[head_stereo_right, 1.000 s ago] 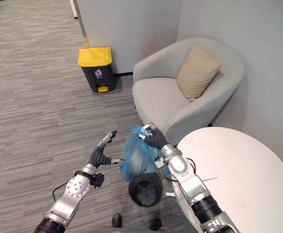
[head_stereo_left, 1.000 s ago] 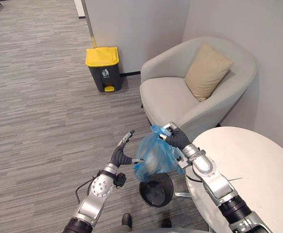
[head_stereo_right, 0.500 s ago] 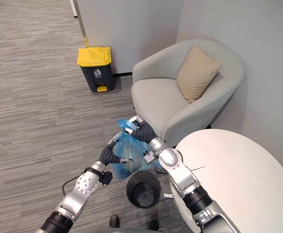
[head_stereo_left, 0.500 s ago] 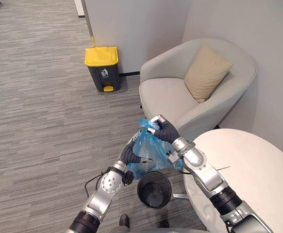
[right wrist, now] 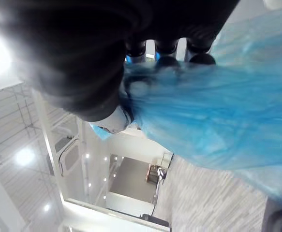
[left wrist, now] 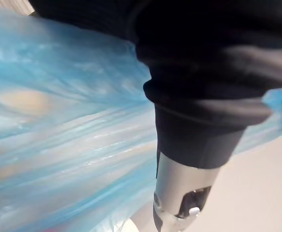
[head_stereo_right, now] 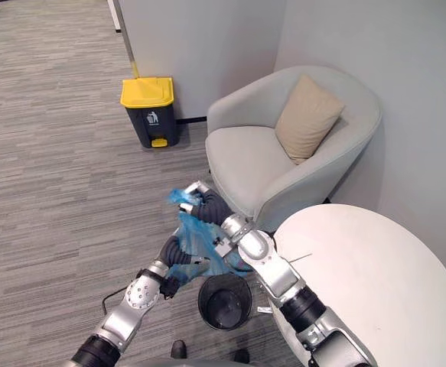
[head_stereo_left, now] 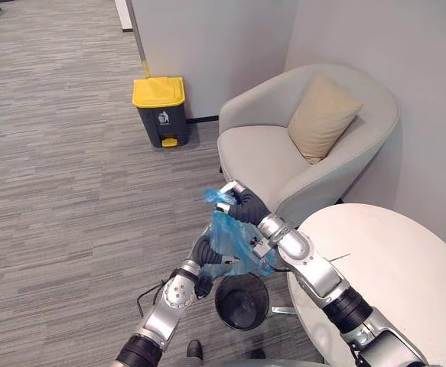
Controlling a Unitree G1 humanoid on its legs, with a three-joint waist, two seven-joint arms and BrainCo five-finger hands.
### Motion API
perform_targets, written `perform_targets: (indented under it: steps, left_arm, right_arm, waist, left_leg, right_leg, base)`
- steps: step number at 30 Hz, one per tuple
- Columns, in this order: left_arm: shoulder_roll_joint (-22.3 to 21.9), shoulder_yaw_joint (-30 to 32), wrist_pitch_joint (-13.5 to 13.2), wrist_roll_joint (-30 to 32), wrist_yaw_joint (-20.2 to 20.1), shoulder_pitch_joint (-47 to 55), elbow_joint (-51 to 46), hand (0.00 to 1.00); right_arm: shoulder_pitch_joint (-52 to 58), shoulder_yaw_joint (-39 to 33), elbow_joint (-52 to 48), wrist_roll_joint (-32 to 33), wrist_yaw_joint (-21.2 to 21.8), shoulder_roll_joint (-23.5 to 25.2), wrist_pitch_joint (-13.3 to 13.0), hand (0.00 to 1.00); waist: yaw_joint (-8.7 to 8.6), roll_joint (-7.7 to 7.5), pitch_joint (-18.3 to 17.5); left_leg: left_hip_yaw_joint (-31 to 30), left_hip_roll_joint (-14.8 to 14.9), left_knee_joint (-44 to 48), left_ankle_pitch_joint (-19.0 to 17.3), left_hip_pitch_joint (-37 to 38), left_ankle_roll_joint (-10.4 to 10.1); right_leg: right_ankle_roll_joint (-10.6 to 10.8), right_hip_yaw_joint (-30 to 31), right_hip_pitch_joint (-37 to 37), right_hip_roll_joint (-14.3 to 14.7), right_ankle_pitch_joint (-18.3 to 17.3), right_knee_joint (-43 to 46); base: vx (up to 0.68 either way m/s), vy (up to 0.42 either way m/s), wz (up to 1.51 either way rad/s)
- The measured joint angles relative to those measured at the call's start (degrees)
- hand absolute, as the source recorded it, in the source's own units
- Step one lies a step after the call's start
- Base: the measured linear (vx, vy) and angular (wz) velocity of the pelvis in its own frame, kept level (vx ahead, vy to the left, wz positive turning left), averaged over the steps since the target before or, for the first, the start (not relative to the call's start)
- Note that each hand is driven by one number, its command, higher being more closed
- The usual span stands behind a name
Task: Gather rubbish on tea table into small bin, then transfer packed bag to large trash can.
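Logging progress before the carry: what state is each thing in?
blue bag: out of the bin, hanging from the right hand.
small black bin: upright on the floor, unlined.
large trash can: yellow lid shut.
right hand: fingers shut on the bag's top.
left hand: against the bag's side.

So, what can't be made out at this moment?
- Left hand: tucked against the blue bag in the eye views. Its own dark cover blocks the left wrist view, so its hold is unclear.
- Bag contents: blurred through the plastic in the left wrist view.
- Small bin: inside is dark, and the bag overlaps its upper rim.
- Table: cut off by the bottom edge in both eye views.
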Motion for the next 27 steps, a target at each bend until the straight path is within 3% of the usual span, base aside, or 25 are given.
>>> perform_targets:
  steps: [8,15,16,23,24,27]
  left_arm:
    - [-0.95,0.03,-1.56,-0.13,2.31,0.14,1.35,0.00]
    - [-1.96,-0.05,0.52,-0.26,5.37,-6.57,2.14,0.00]
    - [-2.08,-0.06,0.57,-0.34,5.74,-7.14,2.12,1.00]
    - [-2.13,-0.02,0.92,-1.45,7.65,-7.96,2.04,1.00]
    - [-2.11,-0.06,2.49,-1.47,8.02,-8.61,2.39,1.00]
    - [-2.15,-0.05,2.61,-2.02,8.11,-9.24,2.32,1.00]
  right_arm:
    - [-2.67,4.14,0.01,2.23,-0.29,0.46,0.17,1.00]
    - [-5.46,4.50,0.01,7.76,-2.81,2.66,0.48,1.00]
    - [-5.96,4.52,0.01,9.07,-3.32,2.66,0.48,1.00]
    - [-6.75,6.91,0.01,11.86,-3.68,2.72,0.48,1.00]
    - [-7.90,8.58,0.00,12.48,-3.62,3.38,0.48,1.00]
    - [-8.91,9.17,0.00,13.00,-3.60,4.94,0.47,1.00]
  waist:
    - [0.10,0.00,0.00]
    - [0.07,0.00,0.01]
    - [0.02,0.01,0.01]
    - [0.04,0.03,0.02]
    - [-0.12,0.06,0.03]
    - [0.05,0.08,0.02]
  left_leg:
    - [0.00,0.15,0.00,-0.05,0.03,-0.08]
    - [0.03,0.64,0.01,0.00,0.06,-0.55]
    - [0.04,0.73,0.01,0.00,0.08,-0.62]
    - [0.05,0.94,0.02,-0.03,0.08,-0.85]
    - [0.05,0.91,0.06,-0.03,0.08,-0.85]
    - [0.04,0.89,0.10,-0.03,0.09,-0.85]
  right_leg:
    - [0.00,0.03,-0.01,0.14,0.00,0.01]
    - [-0.13,0.13,-0.01,0.63,0.07,-0.01]
    - [-0.14,0.16,-0.01,0.73,0.08,-0.02]
    - [-0.16,0.20,0.02,0.95,0.08,-0.12]
    - [-0.16,0.23,0.02,0.92,0.08,-0.12]
    - [-0.16,0.22,0.06,0.90,0.08,-0.12]
  base:
    - [0.00,0.000,0.00]
    - [0.00,0.000,0.00]
    - [0.00,0.000,0.00]
    - [0.00,0.000,0.00]
    - [0.00,0.000,0.00]
    - [0.00,0.000,0.00]
